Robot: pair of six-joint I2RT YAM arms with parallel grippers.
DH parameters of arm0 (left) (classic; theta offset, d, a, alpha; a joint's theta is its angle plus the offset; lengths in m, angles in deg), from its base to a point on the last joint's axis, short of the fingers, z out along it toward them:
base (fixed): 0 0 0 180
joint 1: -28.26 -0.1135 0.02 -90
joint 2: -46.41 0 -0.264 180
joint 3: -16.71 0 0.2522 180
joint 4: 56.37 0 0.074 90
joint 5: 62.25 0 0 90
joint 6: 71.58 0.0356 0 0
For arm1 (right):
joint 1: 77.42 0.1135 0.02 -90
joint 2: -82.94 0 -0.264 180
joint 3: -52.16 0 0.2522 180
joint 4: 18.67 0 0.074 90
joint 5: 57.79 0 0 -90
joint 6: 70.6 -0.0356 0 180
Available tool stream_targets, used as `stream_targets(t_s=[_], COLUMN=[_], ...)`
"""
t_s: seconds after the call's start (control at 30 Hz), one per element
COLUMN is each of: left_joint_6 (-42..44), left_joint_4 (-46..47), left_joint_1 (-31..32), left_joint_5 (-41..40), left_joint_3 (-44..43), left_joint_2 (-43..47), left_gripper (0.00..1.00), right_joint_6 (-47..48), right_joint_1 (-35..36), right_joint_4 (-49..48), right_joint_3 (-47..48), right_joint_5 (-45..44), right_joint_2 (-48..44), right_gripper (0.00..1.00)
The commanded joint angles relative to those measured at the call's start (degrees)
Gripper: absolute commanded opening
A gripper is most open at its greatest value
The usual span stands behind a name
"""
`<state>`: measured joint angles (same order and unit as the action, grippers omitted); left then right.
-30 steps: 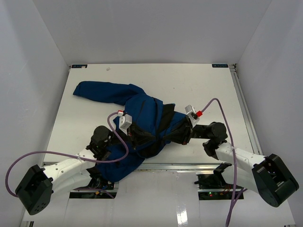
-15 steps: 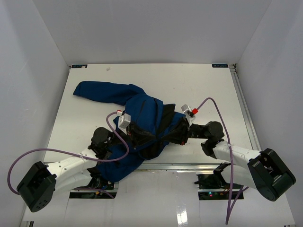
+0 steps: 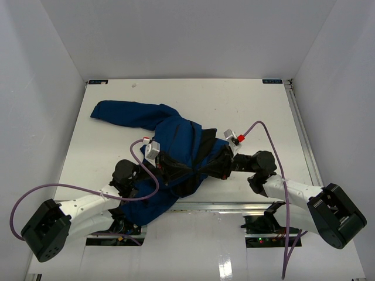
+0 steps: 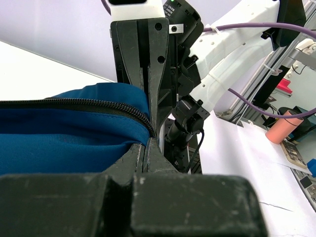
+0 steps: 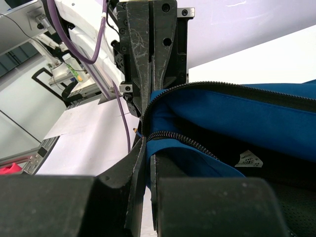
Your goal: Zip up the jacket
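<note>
The royal-blue jacket (image 3: 176,137) lies bunched at the table's near middle, one sleeve stretched to the far left and black lining showing. My left gripper (image 3: 169,168) and right gripper (image 3: 218,168) face each other across its front opening. In the left wrist view my left gripper (image 4: 146,140) is shut on the jacket's (image 4: 64,136) zipper edge, with the right gripper's fingers (image 4: 158,74) straight opposite. In the right wrist view my right gripper (image 5: 148,142) is shut on the other zipper edge (image 5: 187,143). A small white label (image 5: 249,159) shows inside.
White walls enclose the white table (image 3: 234,105) on three sides. A metal rail (image 3: 228,206) runs along the near edge. Purple cables (image 3: 88,190) loop off both arms. A pink cylinder (image 4: 286,127) and electronics sit beyond the table.
The right gripper has shifted slightly left toward the left gripper, drawing the two jacket edges closer. The left arm has barely moved.
</note>
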<state>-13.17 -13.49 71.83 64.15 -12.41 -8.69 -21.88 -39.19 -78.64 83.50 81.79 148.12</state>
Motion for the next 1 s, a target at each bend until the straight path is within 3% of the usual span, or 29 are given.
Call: stream_targets(t_s=[0.0, 0.97], left_joint_6=[-0.6, 0.4], left_joint_4=[3.2, 2.8], left_joint_1=[-0.1, -0.1], left_joint_5=[-1.0, 1.3], left_joint_3=[0.2, -0.5], left_joint_2=[-0.1, -1.8], left_gripper=[0.00, 0.00], right_joint_6=[1.1, 2.7], right_joint_1=[0.7, 1.0], right_joint_4=[-9.8, -5.5], right_joint_3=[2.6, 3.8], right_joint_5=[-0.9, -2.9], right_joint_2=[-0.1, -1.1], right_gripper=[0.08, 0.08])
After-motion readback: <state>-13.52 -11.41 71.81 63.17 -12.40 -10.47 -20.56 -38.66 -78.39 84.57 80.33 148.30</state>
